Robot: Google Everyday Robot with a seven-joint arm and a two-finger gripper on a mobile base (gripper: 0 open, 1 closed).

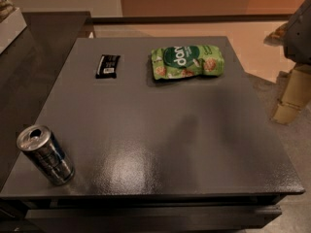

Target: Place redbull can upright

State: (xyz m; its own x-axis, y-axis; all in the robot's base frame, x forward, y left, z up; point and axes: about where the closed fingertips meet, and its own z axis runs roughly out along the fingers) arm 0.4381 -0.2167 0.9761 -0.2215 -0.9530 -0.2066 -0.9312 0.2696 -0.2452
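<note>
Redbull can [45,154] sat, apparently upright, at the table's [170,130] near-left corner, close to both edges; gripper was only partly in view, its opening untellable; a glancing approach could knock it off.

The gripper [290,100] is being held at the far right edge of the view, pointed downward and partly cut off (only its pale lower part is being shown); the grey wrist [299,30] is being seen directly above it.
</note>
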